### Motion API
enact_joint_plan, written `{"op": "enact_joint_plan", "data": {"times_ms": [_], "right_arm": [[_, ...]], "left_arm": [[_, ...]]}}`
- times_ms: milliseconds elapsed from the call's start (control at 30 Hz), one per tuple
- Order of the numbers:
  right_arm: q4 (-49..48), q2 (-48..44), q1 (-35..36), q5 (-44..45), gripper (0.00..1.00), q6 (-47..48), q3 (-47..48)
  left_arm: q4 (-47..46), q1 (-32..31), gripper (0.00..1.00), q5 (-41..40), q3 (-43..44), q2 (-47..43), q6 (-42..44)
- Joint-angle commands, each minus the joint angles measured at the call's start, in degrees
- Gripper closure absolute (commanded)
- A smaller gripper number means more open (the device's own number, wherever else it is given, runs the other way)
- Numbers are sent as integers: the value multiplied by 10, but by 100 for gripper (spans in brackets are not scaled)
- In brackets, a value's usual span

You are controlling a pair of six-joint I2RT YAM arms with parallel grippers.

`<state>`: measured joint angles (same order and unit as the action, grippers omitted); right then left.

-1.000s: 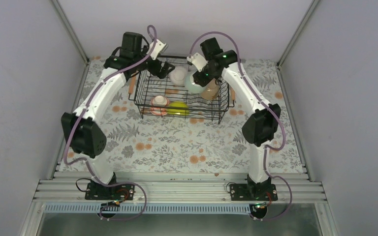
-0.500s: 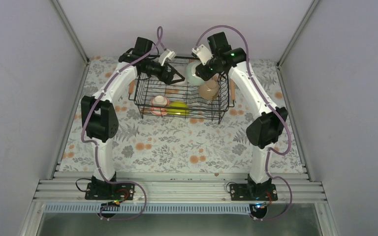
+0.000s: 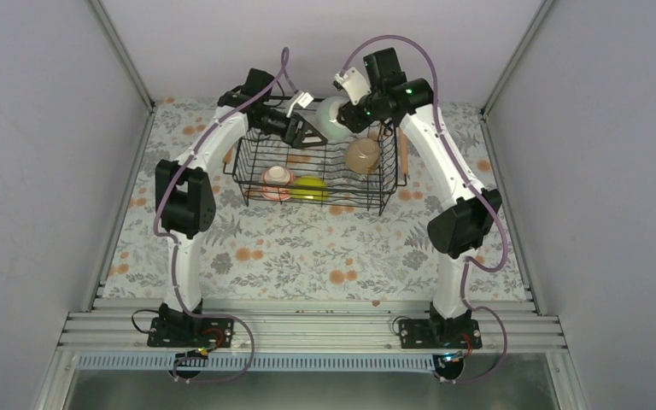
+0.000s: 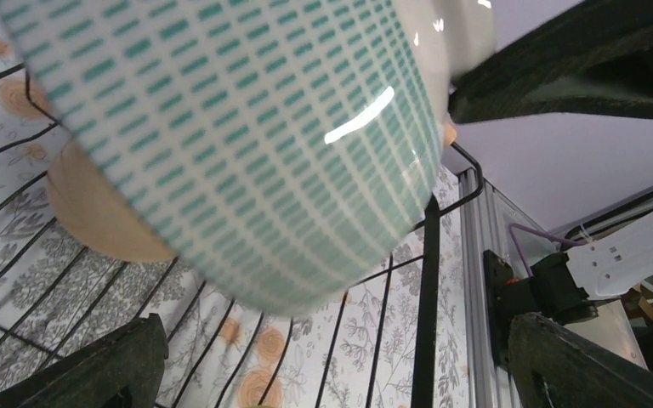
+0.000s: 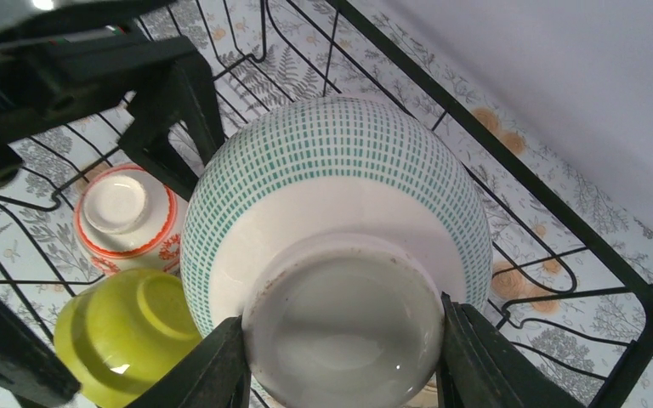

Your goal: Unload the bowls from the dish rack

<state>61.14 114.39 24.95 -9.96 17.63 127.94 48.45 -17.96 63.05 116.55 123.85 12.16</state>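
Observation:
The black wire dish rack stands at the far middle of the table. My right gripper is shut on the foot of the pale mint bowl, holding it above the rack's far side; the right wrist view shows my gripper clamping the bowl. My left gripper is open and empty right beside that bowl, which fills its view above the gripper. The tan bowl, the red-patterned bowl and the yellow-green bowl lie in the rack. The white bowl is hidden.
The rack's wooden handles stick out at its sides. A floral cloth covers the table in front of the rack. Grey walls and metal posts close in the far corners.
My right gripper has lifted the mint bowl up and back out of the rack. My left arm has swung right, bringing its open gripper beside that bowl. The white bowl no longer shows.

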Motion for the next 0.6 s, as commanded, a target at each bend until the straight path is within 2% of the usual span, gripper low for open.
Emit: {"op": "enact_joint_plan", "data": {"times_ms": [0,200,333,367,467,567], "right_arm": [[-23,-7,-4,-36,82,-15,30],[-22,-1,-3,-51,82,-19,27],[-25,-1,-4,-51,82,-20,24],[-27,-2,-3,-52,82,-20,20],[-40,-3,-4,-57,82,-22,5],[-48,5,-3,-57,82,-25,4]], "left_arm": [[8,-7,0,35,48,16,-4],[10,-7,0,52,113,44,-26],[17,-8,0,56,126,57,-23],[18,-8,1,57,126,58,-22],[11,-8,17,57,125,57,-33],[10,-9,20,58,125,53,-34]]}}
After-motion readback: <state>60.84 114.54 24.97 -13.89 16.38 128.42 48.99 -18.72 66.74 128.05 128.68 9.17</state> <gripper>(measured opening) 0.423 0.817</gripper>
